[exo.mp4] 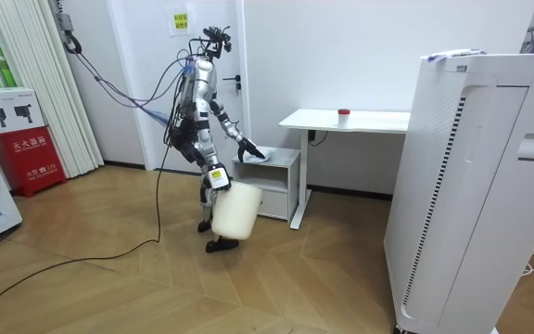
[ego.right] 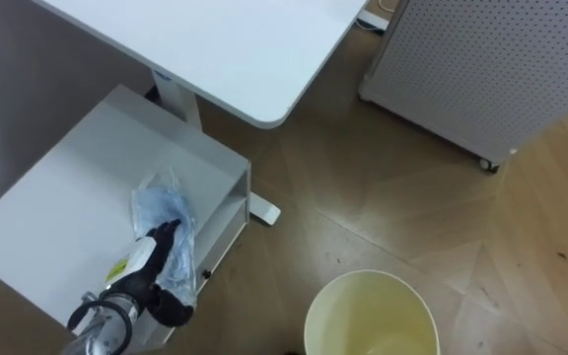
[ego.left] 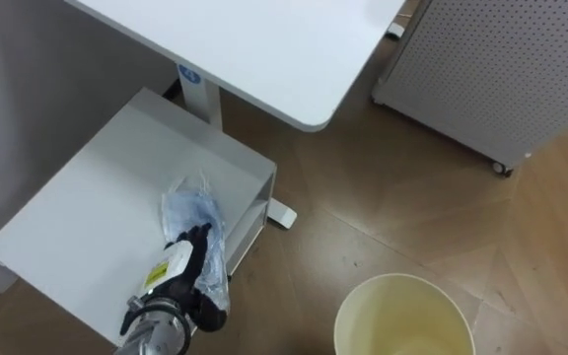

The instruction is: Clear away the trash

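Note:
A crumpled clear and bluish plastic bag (ego.left: 187,209) lies on top of a low white cabinet (ego.left: 87,217), near its right edge. My left hand (ego.left: 197,278) comes in from the lower left and lies over the bag's near end, with its fingers open over the plastic. A cream waste bin (ego.left: 349,306) hangs open-mouthed at the lower right, over the wooden floor, and looks empty inside. In the room view my right hand (exo.mp4: 215,178) holds this bin (exo.mp4: 235,211) by its rim at my side, while I stand facing the cabinet.
A white desk (ego.left: 264,49) overhangs the cabinet's far side, on a white leg (ego.left: 205,97). A white perforated unit on castors (ego.left: 501,69) stands at the far right. In the room view a small red thing (exo.mp4: 344,112) sits on the desk.

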You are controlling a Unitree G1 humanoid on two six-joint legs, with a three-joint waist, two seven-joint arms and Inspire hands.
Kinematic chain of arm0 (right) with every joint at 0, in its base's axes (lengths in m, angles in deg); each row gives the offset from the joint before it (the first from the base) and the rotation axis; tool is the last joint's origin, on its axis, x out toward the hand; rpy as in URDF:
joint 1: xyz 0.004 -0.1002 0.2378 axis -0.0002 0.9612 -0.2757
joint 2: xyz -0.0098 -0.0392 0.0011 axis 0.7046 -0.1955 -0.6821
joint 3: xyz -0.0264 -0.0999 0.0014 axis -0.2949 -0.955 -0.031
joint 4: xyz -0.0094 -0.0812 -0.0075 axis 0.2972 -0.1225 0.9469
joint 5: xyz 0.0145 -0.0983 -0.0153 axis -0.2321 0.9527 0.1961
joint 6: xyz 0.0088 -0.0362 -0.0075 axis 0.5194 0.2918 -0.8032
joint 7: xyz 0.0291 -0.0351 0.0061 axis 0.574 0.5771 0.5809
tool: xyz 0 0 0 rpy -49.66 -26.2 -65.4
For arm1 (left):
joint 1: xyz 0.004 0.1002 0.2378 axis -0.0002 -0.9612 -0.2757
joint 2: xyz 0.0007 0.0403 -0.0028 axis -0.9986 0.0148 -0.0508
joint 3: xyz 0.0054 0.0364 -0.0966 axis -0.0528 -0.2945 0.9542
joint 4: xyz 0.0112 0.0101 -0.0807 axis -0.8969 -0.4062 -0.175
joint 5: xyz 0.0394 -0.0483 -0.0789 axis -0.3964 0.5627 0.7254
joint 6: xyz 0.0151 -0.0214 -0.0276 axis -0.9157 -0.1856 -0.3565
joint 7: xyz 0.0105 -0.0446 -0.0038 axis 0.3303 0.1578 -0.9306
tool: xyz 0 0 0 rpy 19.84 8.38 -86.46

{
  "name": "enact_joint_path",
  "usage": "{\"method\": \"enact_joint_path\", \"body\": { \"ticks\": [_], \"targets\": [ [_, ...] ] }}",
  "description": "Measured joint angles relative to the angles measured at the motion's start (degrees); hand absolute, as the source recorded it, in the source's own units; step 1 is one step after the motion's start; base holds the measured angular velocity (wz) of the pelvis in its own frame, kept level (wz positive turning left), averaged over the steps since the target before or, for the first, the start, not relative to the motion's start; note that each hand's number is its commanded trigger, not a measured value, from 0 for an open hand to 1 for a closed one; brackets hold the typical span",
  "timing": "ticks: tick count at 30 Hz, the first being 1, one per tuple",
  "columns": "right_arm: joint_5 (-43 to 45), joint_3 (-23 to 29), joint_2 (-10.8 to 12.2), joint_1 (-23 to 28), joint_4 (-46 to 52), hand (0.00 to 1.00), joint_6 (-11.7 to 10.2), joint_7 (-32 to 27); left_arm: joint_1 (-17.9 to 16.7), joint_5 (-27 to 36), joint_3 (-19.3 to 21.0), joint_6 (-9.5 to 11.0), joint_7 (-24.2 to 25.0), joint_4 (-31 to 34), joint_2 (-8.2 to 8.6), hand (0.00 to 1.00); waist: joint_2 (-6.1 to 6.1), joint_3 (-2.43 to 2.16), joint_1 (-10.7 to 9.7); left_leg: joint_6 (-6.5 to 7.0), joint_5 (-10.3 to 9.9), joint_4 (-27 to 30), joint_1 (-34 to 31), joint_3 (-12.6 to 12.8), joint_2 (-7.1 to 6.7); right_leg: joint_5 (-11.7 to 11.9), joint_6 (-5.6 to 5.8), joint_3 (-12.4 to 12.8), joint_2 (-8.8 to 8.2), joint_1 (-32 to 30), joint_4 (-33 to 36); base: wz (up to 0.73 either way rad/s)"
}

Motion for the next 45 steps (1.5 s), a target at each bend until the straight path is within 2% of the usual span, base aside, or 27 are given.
{"method": "enact_joint_path", "body": {
  "ticks": [4, 6, 8, 12, 13, 17, 21, 24, 27, 30, 32, 35, 38, 41, 45],
  "targets": [
    [-0.10, 0.01, -0.02, 0.06, 1.14, 1.00, 1.75, -0.03, 1.78, -2.96, 0.10, -1.50, -0.42, -0.42, -0.89, 1.00, 0.00, -0.01, 0.16, -0.10, 0.11, -0.70, 0.47, 0.44, -0.14, 0.07, 0.05, 0.45, 0.04, 0.04, -0.24, -0.04],
    [-0.09, 0.01, -0.02, 0.06, 1.40, 1.00, 1.80, -0.02, 2.67, -3.61, 0.13, -2.43, -0.41, -0.41, -1.52, 1.00, 0.00, -0.01, 0.15, -0.14, 0.23, -0.81, 0.51, 0.50, -0.13, 0.10, 0.03, 0.47, 0.07, 0.05, -0.30, 0.00],
    [-0.09, 0.00, -0.02, 0.06, 1.60, 1.00, 1.82, -0.02, 3.68, -4.38, 0.13, -3.68, -0.40, -0.43, -1.57, 1.00, -0.01, -0.02, 0.08, -0.17, 0.29, -0.95, 0.70, 0.56, -0.16, 0.11, 0.03, 0.46, 0.08, 0.21, -0.39, 0.00],
    [-1.81, -0.15, 0.00, 0.07, 1.47, 1.00, 2.30, -0.03, 3.45, -4.25, -0.08, -4.30, -0.42, -0.32, -1.39, 1.00, -0.01, -0.03, 0.00, -0.29, 0.35, -1.82, 1.26, 0.54, -0.15, 0.16, -0.01, 0.22, 0.17, 0.94, -1.40, 0.00],
    [-2.18, -0.33, 0.01, 0.07, 1.47, 1.00, 2.45, -0.11, 3.21, -3.71, -0.07, -4.50, -0.44, -0.34, -0.81, 1.00, 0.01, -0.04, -0.01, -0.32, 0.34, -1.99, 1.44, 0.56, -0.16, 0.16, -0.01, 0.16, 0.17, 1.13, -1.65, 0.00],
    [-1.79, -0.69, 0.22, -0.03, 1.82, 1.00, 2.41, -0.20, 3.14, 2.96, 0.13, -4.33, -0.39, -0.72, -0.24, 1.00, 0.03, -0.05, 0.08, -0.48, 0.27, -1.98, 1.47, 0.52, -0.08, 0.17, -0.01, 0.14, 0.39, 1.34, -2.29, 0.00],
    [-1.58, -0.83, 0.57, 0.50, 3.62, 1.00, 1.37, -1.20, 1.88, 6.63, 1.74, -3.19, 0.64, -0.90, 0.27, 1.00, 0.03, -0.06, 0.90, -0.86, 0.03, -1.98, 1.53, 0.60, 0.27, 0.22, -0.08, 0.63, 0.99, 1.36, -2.72, -0.07],
    [-1.63, -2.05, 0.77, 0.82, 5.37, 1.00, 1.04, -2.00, 0.15, 11.49, 1.91, -2.47, 1.04, 0.19, 1.72, 1.00, 0.05, -0.07, 1.73, -1.07, 0.14, -2.46, 1.54, 0.53, 0.00, 0.35, -0.26, 0.14, 0.91, 1.40, -3.07, 0.01],
    [-0.81, -2.55, 1.14, 0.81, 6.40, 1.00, -0.68, -2.09, -2.00, 14.87, 1.49, -1.93, 2.41, 3.88, 3.08, 1.00, -0.06, -0.14, 2.47, -1.09, 0.30, -2.95, 1.48, 0.46, -0.06, 0.35, -0.26, -0.18, 0.57, 1.23, -3.15, 0.01],
    [0.45, -3.42, 1.86, 0.72, 7.45, 1.00, -1.81, -1.70, -4.18, 17.69, -0.84, -1.10, 5.28, 6.71, 5.62, 1.00, -0.10, -0.17, 3.05, -1.06, 0.32, -3.01, 1.31, 0.29, -0.21, 0.34, -0.25, -0.63, 0.32, 1.34, -3.24, 0.06],
    [0.73, -4.61, 3.03, 0.60, 7.85, 1.00, -2.90, -0.69, -5.52, 17.68, -2.80, -0.78, 7.95, 7.22, 8.17, 1.00, -0.44, -0.39, 3.04, -1.05, 0.33, -3.00, 1.33, 0.27, -0.60, 0.32, -0.17, -0.74, 0.21, 1.47, -3.11, 0.02],
    [2.20, -5.33, 4.64, 0.26, 7.89, 1.00, -3.52, 0.96, -7.19, 17.37, -5.32, -0.28, 11.07, 8.49, 10.72, 1.00, -0.63, -0.51, 2.96, -1.03, 0.34, -2.94, 1.28, 0.24, -0.59, 0.28, -0.11, -0.78, 0.06, 1.44, -3.12, 0.00],
    [2.67, -5.79, 7.01, 0.15, 7.64, 1.00, -4.09, 1.82, -8.40, 16.90, -8.59, 0.10, 13.53, 9.40, 11.55, 1.00, -1.14, -0.84, 2.83, -0.91, 0.41, -2.99, 1.31, 0.22, -0.60, 0.25, -0.09, -0.69, 0.03, 1.33, -3.22, 0.00],
    [2.70, -7.45, 7.72, 0.18, 7.79, 1.00, -4.46, 2.93, -9.41, 16.25, -10.71, 0.09, 15.04, 9.78, 11.90, 1.00, -1.88, -1.32, 2.79, -0.84, 0.46, -2.89, 1.33, 0.26, -0.60, 0.28, -0.06, -0.61, 0.04, 1.32, -3.19, 0.00],
    [3.00, -7.56, 7.85, 0.34, 7.78, 1.00, -4.39, 4.08, -9.96, 16.31, -11.32, 0.09, 15.94, 10.00, 11.96, 1.00, -2.42, -1.67, 2.84, -0.74, 0.51, -2.83, 1.31, 0.25, -0.46, 0.49, 0.08, -0.60, 0.02, 1.40, -3.27, 0.00]
  ]
}}
